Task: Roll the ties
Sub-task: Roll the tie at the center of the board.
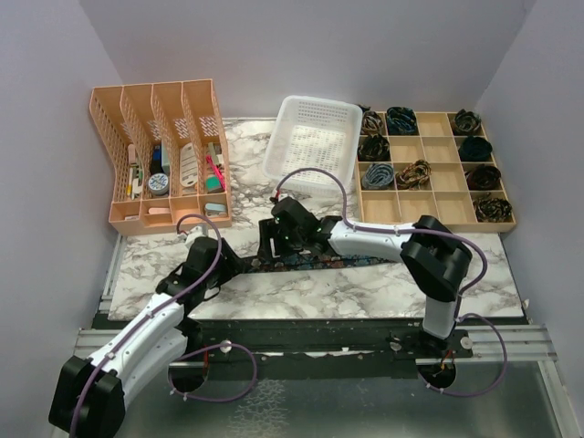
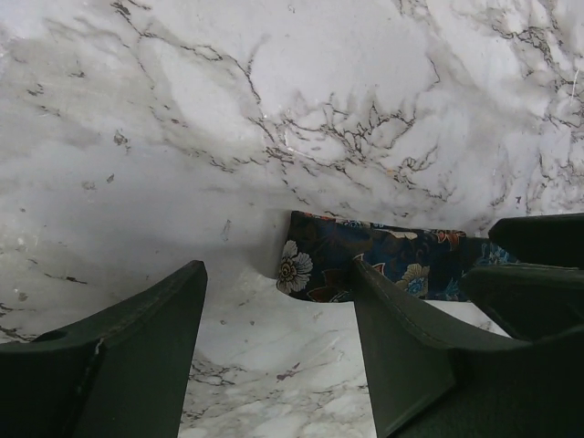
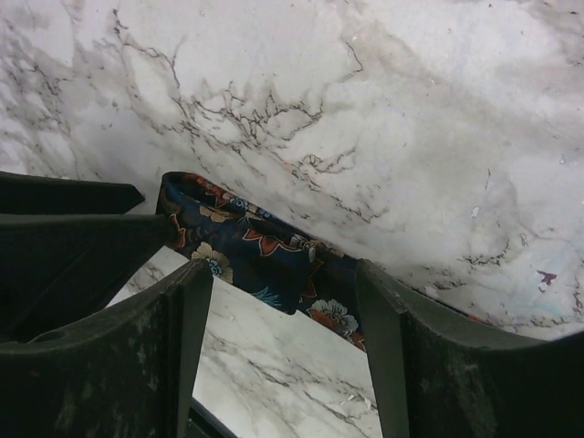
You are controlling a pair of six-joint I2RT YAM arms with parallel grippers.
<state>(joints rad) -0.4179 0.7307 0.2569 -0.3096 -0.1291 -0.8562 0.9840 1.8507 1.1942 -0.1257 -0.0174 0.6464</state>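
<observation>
Lying flat on the marble board (image 1: 365, 292), the tie (image 1: 310, 262) stretched left to right across the middle of the top view. Its left end sat where the two arms met. The fabric was dark navy with red, blue and white flowers.

The left gripper (image 1: 233, 265) was low over the board at that end. In the left wrist view its jaws stood wide apart, and the left gripper (image 2: 278, 274) held nothing. The tie (image 2: 365, 260) ended squarely just past the fingertips (image 2: 196, 283), on the marble board (image 2: 274, 91). One finger crossed in front of the cloth, but the pictures could not show whether it touched.

The right gripper (image 1: 269, 251) reached in from the other side, close beside the left one. In the right wrist view the right gripper (image 3: 283, 274) was likewise spread wide and had hold of nothing. The tie (image 3: 265, 251) ran on a slant behind its two fingers (image 3: 187, 319), across the marble board (image 3: 411, 137). Dark parts of the left arm filled the left edge of that view.

At the far side of the table stood a tan file sorter (image 1: 155, 109) on the left and a white basket (image 1: 315, 137) in the middle. On the right was a wooden compartment tray (image 1: 436, 224). Rolled ties (image 1: 401, 119) filled several of its cells, one to a cell.
</observation>
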